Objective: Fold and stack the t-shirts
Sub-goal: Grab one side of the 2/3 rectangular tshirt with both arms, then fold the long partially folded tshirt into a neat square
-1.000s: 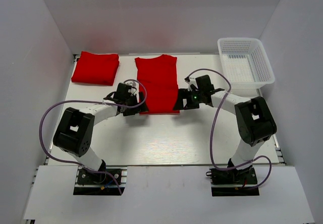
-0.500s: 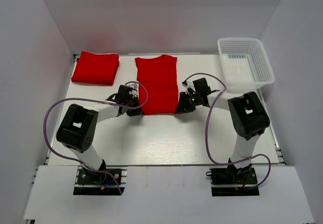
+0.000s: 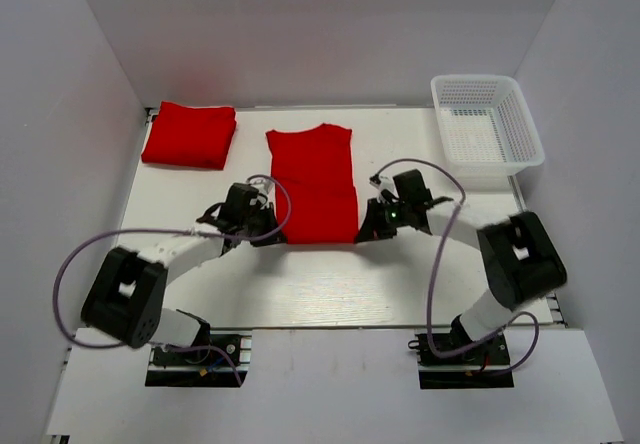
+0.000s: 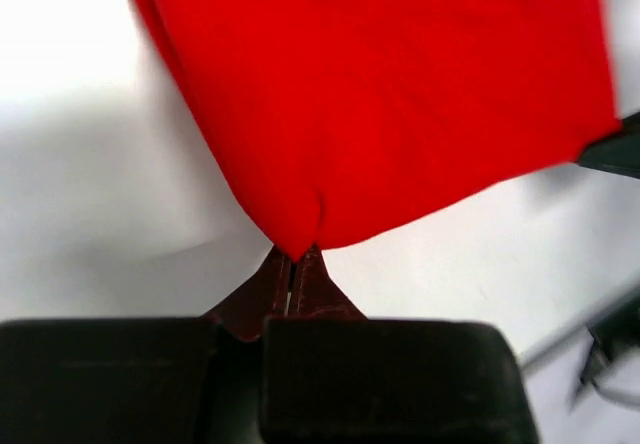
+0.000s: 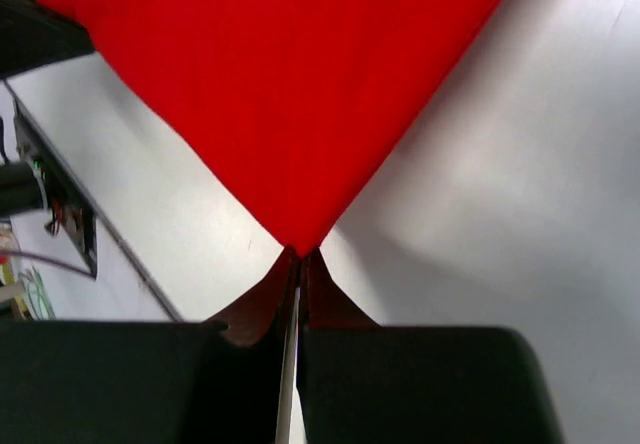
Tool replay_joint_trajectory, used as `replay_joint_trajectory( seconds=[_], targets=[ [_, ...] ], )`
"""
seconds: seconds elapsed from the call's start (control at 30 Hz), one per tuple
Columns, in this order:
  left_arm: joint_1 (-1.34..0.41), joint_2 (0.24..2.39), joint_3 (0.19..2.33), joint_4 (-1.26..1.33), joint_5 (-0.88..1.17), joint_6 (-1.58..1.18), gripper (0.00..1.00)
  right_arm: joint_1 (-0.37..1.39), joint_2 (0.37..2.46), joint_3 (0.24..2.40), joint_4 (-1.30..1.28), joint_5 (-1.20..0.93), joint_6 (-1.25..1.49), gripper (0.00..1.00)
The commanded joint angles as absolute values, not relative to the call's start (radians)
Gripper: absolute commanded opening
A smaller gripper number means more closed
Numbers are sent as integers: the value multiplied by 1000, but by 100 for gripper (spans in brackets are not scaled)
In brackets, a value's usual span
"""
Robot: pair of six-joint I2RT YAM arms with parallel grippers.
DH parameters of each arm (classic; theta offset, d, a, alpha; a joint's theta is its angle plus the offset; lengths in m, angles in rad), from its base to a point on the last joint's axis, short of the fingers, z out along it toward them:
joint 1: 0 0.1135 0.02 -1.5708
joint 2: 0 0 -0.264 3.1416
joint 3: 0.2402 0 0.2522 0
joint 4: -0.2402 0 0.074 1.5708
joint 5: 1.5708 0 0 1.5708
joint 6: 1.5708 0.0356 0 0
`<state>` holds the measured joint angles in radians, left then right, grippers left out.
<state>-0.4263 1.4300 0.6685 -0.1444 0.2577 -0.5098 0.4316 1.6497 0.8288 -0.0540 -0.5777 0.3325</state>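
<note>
A bright red t-shirt [image 3: 312,179], folded into a long narrow strip, lies in the middle of the white table. My left gripper [image 3: 270,230] is shut on its near left corner, and the pinched red cloth [image 4: 295,239] bunches at the fingertips in the left wrist view. My right gripper [image 3: 366,232] is shut on the near right corner, where the t-shirt [image 5: 300,234] tapers to a point between the jaws. The near hem hangs lifted between both grippers. A second t-shirt [image 3: 190,135], folded, lies at the back left.
A white plastic mesh basket [image 3: 487,130] stands at the back right corner. White walls close in the table on three sides. Purple cables loop from both arms over the near part of the table [image 3: 320,284].
Both grippers closed on the near corners of the middle t-shirt and drew them toward the near edge, lifting the hem. Both arms swung lower and outward.
</note>
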Motion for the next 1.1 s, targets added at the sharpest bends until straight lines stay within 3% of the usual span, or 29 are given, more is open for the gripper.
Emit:
replay_joint_trajectory(
  seconds=[0.0,0.2,0.37,0.83,1.07],
  targets=[
    [-465,1269,617,-248,346,-540,0,449,1482,730,-124,-588,327,0],
    [-502,1033,669,-491,385,-577,0,471,1192,690,-311,-566,278,0],
    [-511,997,768,-494,336,-577,0,463,1146,813,-344,-529,253,0],
    [-482,1259,1124,-546,-150,-643,0,437,1439,1149,-264,-371,278,0],
    [-462,1426,1233,-512,-172,-598,0,394,1546,1227,-256,-414,304,0]
  ],
)
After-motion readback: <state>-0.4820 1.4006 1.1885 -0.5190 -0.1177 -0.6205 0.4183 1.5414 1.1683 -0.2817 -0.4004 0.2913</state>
